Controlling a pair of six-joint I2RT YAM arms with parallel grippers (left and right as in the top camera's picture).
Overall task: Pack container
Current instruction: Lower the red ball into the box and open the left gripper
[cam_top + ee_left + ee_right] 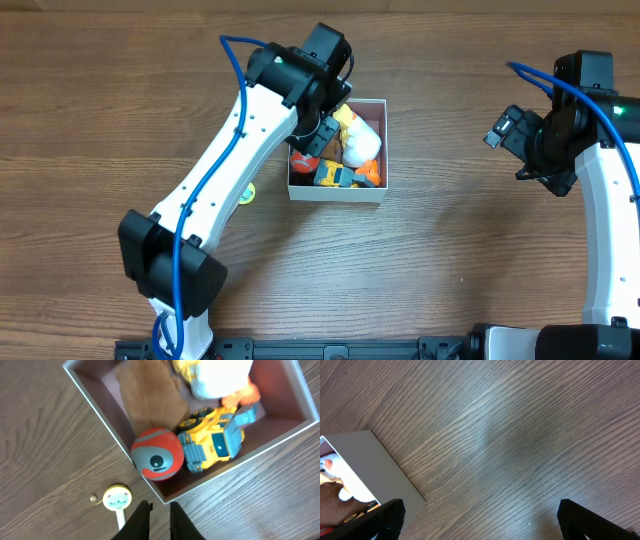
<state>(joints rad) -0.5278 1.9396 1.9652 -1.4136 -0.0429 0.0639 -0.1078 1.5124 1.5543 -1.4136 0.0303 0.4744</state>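
Note:
The container [337, 192], a white-walled square box with a dusty-pink inside, stands at mid-table. It holds a red and grey ball [303, 160], a yellow and blue truck [335, 177], a white and yellow plush [358, 140] and a brown soft toy [150, 400]. The left wrist view shows the ball [157, 455] and the truck [212, 442] side by side in a corner of the container [95, 405]. My left gripper [160, 506] is shut and empty, above the box's left edge [318, 135]. My right gripper [480, 510] is wide open and empty, far right of the box [510, 140].
A small round rattle drum with a face lies on the wooden table just outside the box's left corner, also in the overhead view [246, 193]. The box's white wall [365, 465] shows at the left of the right wrist view.

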